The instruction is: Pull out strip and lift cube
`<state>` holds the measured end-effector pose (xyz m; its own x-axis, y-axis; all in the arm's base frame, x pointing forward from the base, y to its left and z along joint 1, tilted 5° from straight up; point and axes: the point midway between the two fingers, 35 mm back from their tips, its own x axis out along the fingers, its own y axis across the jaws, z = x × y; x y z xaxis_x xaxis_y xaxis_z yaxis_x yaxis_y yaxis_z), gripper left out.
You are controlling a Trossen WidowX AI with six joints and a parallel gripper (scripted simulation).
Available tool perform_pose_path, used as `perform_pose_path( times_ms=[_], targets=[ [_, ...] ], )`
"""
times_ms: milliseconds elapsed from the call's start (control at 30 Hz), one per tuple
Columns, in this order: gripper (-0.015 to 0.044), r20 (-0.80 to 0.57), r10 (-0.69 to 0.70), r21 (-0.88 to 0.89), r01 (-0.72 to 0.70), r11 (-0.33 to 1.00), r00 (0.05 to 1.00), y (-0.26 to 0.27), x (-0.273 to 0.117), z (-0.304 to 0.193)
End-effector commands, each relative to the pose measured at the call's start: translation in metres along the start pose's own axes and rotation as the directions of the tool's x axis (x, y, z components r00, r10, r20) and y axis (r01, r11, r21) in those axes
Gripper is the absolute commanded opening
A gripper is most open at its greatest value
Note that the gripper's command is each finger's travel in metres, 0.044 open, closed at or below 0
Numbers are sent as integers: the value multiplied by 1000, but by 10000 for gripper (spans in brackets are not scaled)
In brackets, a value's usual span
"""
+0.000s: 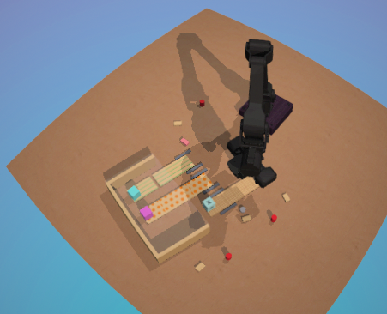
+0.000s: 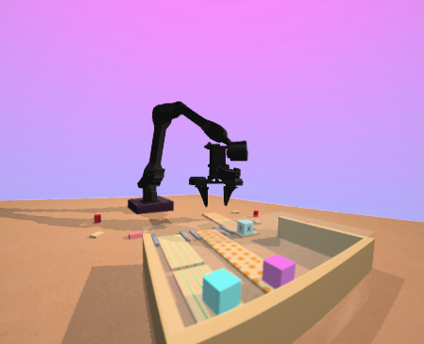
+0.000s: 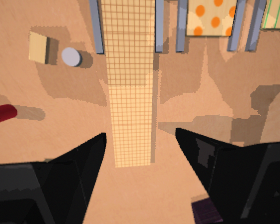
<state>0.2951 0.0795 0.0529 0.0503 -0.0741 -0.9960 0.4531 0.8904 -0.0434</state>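
Observation:
The grid-patterned strip (image 1: 234, 194) (image 3: 131, 110) lies in one piece, pulled out through its rails, with its near end on the bare table. The labelled cube (image 1: 208, 204) (image 2: 244, 227), pale blue with dark X marks, sits on its far end by the box's open side. My gripper (image 2: 216, 205) (image 3: 141, 134) is open and empty, above the strip's near end, one finger to each side. The orange-dotted strip (image 1: 177, 197) (image 2: 231, 251) carries a magenta cube (image 1: 146, 213) (image 2: 278, 272). The green-striped strip (image 1: 172, 171) (image 2: 177, 251) is split by a gap; a cyan cube (image 1: 133, 192) (image 2: 222, 291) sits on its far piece.
The wooden box (image 1: 185, 244) (image 2: 311, 287) has a see-through cover. Grey rails (image 1: 228, 208) (image 3: 159, 25) flank the strips. A grey cylinder (image 1: 242, 209) (image 3: 71, 57) and a tan block (image 1: 246, 219) (image 3: 39, 48) lie beside the grid strip. A red cylinder (image 1: 274, 218) (image 3: 3, 114) stands farther out.

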Motion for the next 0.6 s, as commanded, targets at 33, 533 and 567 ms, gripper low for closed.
perform_pose_path(
  times_ms=[33, 533, 567],
  targets=[
    [440, 1, 3, -4, -3, 1000, 1000, 0, -3, 19],
    [440, 5, 3, -4, -3, 1000, 1000, -5, -9, 68],
    [440, 5, 3, -4, -3, 1000, 1000, -5, -9, 71]
  ],
)
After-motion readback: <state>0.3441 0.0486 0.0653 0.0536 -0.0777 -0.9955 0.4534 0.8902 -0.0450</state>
